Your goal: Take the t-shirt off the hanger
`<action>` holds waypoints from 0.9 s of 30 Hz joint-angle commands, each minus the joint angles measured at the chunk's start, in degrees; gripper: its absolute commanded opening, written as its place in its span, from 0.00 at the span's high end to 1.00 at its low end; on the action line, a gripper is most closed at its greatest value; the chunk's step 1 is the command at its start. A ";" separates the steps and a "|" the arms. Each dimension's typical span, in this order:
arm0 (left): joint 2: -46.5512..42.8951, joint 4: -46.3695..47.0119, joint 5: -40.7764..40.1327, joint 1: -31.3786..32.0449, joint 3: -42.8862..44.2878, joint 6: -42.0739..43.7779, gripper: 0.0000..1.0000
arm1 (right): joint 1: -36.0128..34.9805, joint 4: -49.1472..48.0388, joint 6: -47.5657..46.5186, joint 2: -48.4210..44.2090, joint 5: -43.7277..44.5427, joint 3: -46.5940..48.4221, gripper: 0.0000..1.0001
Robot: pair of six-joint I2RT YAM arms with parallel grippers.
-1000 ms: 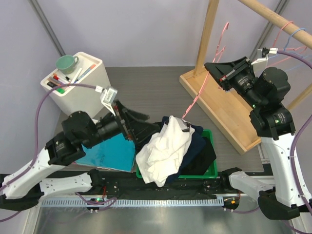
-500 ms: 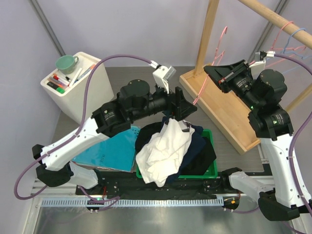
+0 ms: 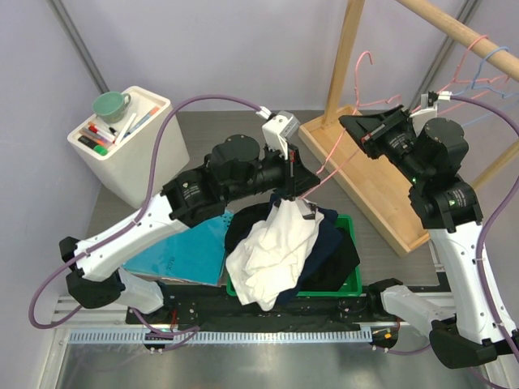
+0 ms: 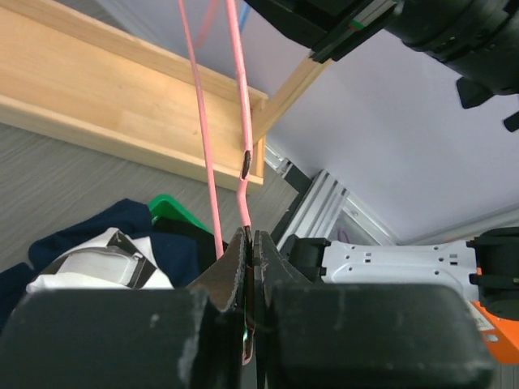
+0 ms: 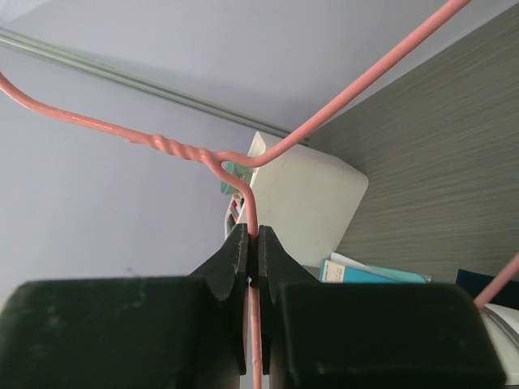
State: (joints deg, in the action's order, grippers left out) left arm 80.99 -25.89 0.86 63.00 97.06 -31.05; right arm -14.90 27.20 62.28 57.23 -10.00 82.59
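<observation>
A bare pink wire hanger (image 3: pixel 358 85) hangs slantwise between my two grippers. My right gripper (image 3: pixel 350 123) is shut on the wire just below the twisted neck (image 5: pixel 252 231), with the hanger (image 5: pixel 349 97) running off up-right. My left gripper (image 3: pixel 293 180) is shut on the hanger's lower end (image 4: pixel 249 235), and two pink strands (image 4: pixel 238 73) rise from the jaws. A white t-shirt (image 3: pixel 272 247) lies heaped over a navy garment (image 3: pixel 332 251) in the green basket (image 3: pixel 350 223), just below the left gripper. No cloth shows on the wire.
A wooden rack base (image 3: pixel 365 174) and post (image 3: pixel 345 57) stand at the back right. Its rail (image 3: pixel 454 28) carries more pink and blue hangers (image 3: pixel 486 61). At the left are a white box with a cup and markers (image 3: pixel 130 134) and a teal folder (image 3: pixel 182 251).
My left arm swung from beside the teal folder up over the basket, and its open jaws closed on the hanger's lower end. The right gripper kept its hold and shifted slightly.
</observation>
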 commanded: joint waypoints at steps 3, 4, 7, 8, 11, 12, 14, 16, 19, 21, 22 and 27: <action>1.27 -2.06 -5.95 -0.07 4.28 1.34 1.00 | -0.13 -1.27 -1.98 -1.51 -1.60 -0.32 0.69; 1.45 -2.49 -6.83 -0.07 5.59 1.69 1.00 | -0.22 -1.36 -2.42 -1.51 -2.12 -1.36 0.64; 2.15 -3.64 -10.61 -0.07 7.70 2.66 1.00 | -0.57 -1.72 -4.36 -0.73 -5.46 -2.52 0.48; 2.59 -3.64 -11.14 -0.07 8.23 3.01 1.00 | -0.83 -0.76 -4.97 -0.28 -6.43 -2.34 0.42; 3.29 -3.47 -13.25 -0.07 9.90 3.80 1.00 | -2.33 -0.13 -6.91 0.60 -7.40 -2.25 0.37; 3.99 -3.55 -13.86 -0.07 10.34 4.06 1.00 | -2.77 -0.13 -7.08 0.60 -7.23 -2.43 0.36; 4.61 -3.82 -15.45 -0.07 11.40 4.50 1.00 | -4.26 -0.22 -7.44 0.34 -6.79 -2.96 0.36; 5.40 -4.17 -16.24 -0.07 12.28 4.94 1.00 | -5.05 -0.22 -7.44 0.16 -6.00 -3.66 0.38; 5.67 -4.08 -16.33 -0.07 12.46 5.12 1.00 | -5.93 -1.27 -6.91 -0.45 -5.64 -4.88 0.44; 5.84 -4.17 -16.16 -0.07 12.46 5.29 1.00 | -6.37 -2.15 -6.38 -0.46 -5.73 -5.42 0.50; 6.02 -4.08 -16.07 -0.07 12.46 5.30 1.00 | -6.64 -2.50 -6.21 -0.37 -5.73 -5.85 0.53; 6.64 -4.17 -15.72 -0.16 12.63 5.30 1.00 | -9.09 -3.65 -5.59 0.16 -4.42 -6.38 0.62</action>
State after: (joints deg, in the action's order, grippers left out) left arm 87.74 -31.64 -13.96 62.98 107.48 -26.70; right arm -22.17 27.33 56.84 57.76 -15.16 76.27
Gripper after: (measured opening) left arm 0.010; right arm 0.407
